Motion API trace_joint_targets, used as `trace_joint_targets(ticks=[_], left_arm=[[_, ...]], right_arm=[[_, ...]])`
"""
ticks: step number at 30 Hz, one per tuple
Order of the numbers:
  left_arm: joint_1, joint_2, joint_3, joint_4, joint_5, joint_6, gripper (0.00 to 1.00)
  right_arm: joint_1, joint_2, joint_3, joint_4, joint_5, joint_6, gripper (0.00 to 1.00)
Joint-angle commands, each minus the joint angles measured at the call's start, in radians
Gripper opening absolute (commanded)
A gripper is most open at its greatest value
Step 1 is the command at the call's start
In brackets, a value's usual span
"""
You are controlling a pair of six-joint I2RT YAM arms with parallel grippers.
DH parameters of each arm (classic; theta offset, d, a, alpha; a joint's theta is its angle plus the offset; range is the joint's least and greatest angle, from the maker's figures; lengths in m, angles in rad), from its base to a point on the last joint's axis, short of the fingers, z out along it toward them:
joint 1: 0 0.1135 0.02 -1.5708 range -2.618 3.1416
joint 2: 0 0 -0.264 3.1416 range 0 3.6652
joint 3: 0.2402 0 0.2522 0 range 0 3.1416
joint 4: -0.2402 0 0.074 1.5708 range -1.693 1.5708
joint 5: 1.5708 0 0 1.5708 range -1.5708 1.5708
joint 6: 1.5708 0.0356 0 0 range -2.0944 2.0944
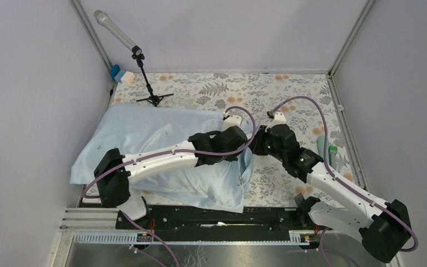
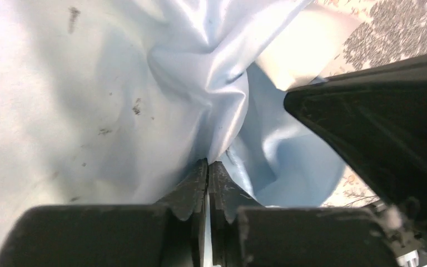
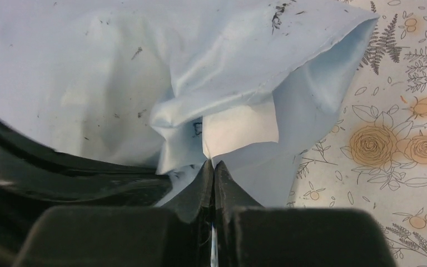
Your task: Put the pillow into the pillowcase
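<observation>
Both jaws pinch pillowcase [image 1: 144, 128] at right-facing mouth; long axis left-right.

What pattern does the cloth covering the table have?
A floral print: grey leaves and orange roses on the pale tablecloth, clearest in the right wrist view.

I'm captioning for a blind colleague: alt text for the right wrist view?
The right tool, shut, pinches the lower corner of a white patch on the light-blue pillowcase. The rest of the flat patch sits just above the pinch. Floral tablecloth shows at right.
</observation>
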Motion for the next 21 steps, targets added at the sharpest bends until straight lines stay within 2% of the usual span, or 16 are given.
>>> trace_joint_targets(ticks=[1, 5, 9, 14, 17, 21], left_arm=[[-0.028, -0.082, 0.105, -0.056, -0.168, -0.001, 0.0], [-0.029, -0.176, 0.1, -0.13, -0.193, -0.026, 0.0], [-0.029, -0.33, 0.025, -0.187, -0.196, -0.08, 0.0], [0.012, -0.446, -0.13, -0.316, -0.253, -0.168, 0.0], [0.075, -0.444, -0.288, -0.229, -0.182, -0.163, 0.0], [0.169, -0.379, -0.441, -0.036, -0.066, -0.146, 0.0]], right_arm=[[-0.009, -0.03, -0.017, 0.005, 0.0, 0.019, 0.0], [-0.009, -0.029, -0.012, 0.005, 0.0, 0.016, 0.0], [-0.01, -0.018, 0.008, 0.02, -0.038, -0.001, 0.0], [-0.008, 0.017, 0.069, 0.06, -0.214, -0.022, 0.0], [-0.008, 0.032, 0.103, 0.085, -0.317, -0.023, 0.0], [-0.009, 0.087, 0.154, 0.12, -0.346, -0.032, 0.0]])
